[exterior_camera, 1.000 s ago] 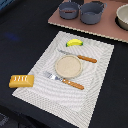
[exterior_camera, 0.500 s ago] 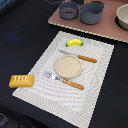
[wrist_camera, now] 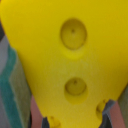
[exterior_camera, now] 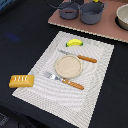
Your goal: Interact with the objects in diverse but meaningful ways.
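In the exterior view a plate (exterior_camera: 68,66) sits mid-placemat (exterior_camera: 97,95), with a fork (exterior_camera: 64,80) and a knife (exterior_camera: 78,56) on either side of it. The banana (exterior_camera: 75,43) lies at the mat's far edge. The bun (exterior_camera: 21,81) rests on the dark table (exterior_camera: 25,35), just off the mat toward the exterior view's left. Two grey pots (exterior_camera: 80,10) stand far back.

In the wrist view the cheese wedge (wrist_camera: 75,55) fills the frame; the pincer holds it.

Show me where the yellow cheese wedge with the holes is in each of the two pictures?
Exterior view: the cheese wedge is not in this picture, and neither is the gripper.
Wrist view: the cheese wedge fills nearly the whole picture, very close to the camera.
Shared landmark: none that I can tell; the cheese hides almost everything behind it.
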Tool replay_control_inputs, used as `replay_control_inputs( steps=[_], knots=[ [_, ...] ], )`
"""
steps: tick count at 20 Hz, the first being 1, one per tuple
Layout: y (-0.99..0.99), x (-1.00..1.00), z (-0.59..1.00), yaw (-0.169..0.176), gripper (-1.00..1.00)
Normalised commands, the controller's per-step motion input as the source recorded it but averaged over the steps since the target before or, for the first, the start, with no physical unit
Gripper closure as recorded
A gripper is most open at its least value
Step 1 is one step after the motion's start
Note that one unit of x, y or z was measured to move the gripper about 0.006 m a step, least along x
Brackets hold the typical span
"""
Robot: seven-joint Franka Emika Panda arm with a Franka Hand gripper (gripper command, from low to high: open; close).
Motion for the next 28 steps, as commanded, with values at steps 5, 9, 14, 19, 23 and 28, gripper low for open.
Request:
replay_control_inputs(
  steps=[5,9,14,19,23,28],
  knots=[
    [0.31,0.40,0.00,-0.006,1.00],
    [0.29,0.32,0.00,0.000,-1.00],
    [0.28,0.34,0.27,0.000,-1.00],
    [0.34,0.43,0.97,0.000,-1.00],
    [0.34,0.33,1.00,-0.005,-1.00],
    [-0.04,0.43,0.78,-0.051,-1.00]
  ],
)
